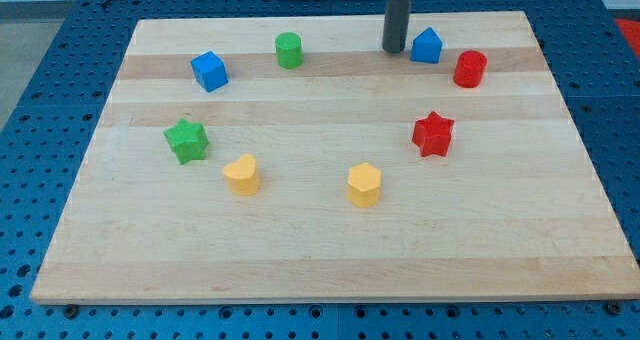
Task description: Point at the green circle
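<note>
Near the view's top, my tip (397, 50) beside blue block (426, 46), green circle (289, 50) well left (tool holds nothing).

The arm's dark rod comes straight down from the view's top, upright, right of centre. Its lower end, my tip (396, 50), rests low near the far edge of the worktop (320, 260).

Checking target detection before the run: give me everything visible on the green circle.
The green circle is a short upright cylinder, matte, plastic-looking, with a flat round top lighter than its sides. It stands on the wooden board near the view's top, left of centre, nothing touching it. The blue cube sits apart to its lower left. My tip rests well off to its right, close beside the blue house-shaped block.
</note>
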Motion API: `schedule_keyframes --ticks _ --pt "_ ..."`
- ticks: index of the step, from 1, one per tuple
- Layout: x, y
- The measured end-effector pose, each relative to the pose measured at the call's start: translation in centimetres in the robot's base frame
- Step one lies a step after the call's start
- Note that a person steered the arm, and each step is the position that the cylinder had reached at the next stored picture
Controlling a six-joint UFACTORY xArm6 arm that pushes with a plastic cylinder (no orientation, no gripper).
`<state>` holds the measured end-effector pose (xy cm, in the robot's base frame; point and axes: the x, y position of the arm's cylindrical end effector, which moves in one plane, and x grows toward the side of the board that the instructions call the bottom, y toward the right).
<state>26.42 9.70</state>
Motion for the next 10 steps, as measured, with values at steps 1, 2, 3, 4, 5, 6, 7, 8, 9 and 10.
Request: schedule_keyframes --ticks 1,2,3,4,5,6,7,8,9,10 --pt "0.6 3.1" --pt "1.0 6.6" --pt "1.0 8.5" --pt "1.0 8.9" --pt "-0.3 6.4" --pt "-1.9 3.0" --pt "-2.6 -2.4" --pt "-2.6 -8.9" --pt "-2.6 -14.1" --pt "-1.8 -18.2"
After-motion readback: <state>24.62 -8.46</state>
